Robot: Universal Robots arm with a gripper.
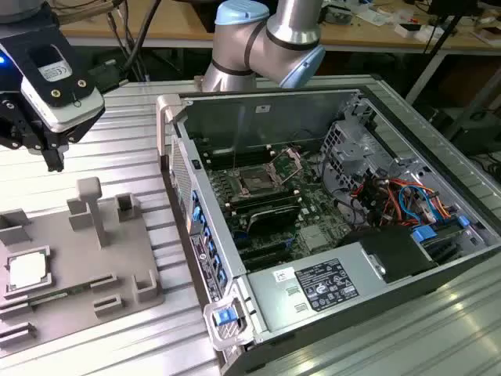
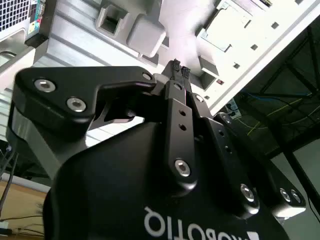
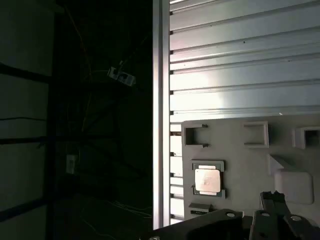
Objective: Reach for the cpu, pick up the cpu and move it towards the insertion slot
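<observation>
— How were your fingers at that moment?

— My gripper (image 2: 180,69) was closed. The two fingers (image 2: 176,68) stood tip against tip, with nothing between them. They touched nothing. They hung in the air above the ribbed metal table (image 1: 133,117), at the far left of the exterior view.

— And where was the cpu?

— The cpu (image 1: 27,270) lay flat in a square recess of the grey tray (image 1: 117,251), at the exterior view's near left, well apart from my fingertips. In the first wrist view the cpu (image 3: 207,180) lay on the same tray (image 3: 240,160). The insertion slot (image 1: 257,182) was inside the open computer case (image 1: 258,110), to the exterior view's right of the tray.

— Was there any writing?

— Yes. A white label (image 1: 325,283) with dark print lay on the power supply (image 1: 344,274), a small sticker (image 1: 53,72) was on my wrist housing, and white lettering (image 2: 195,227) was on my body. I do not read them out.
</observation>
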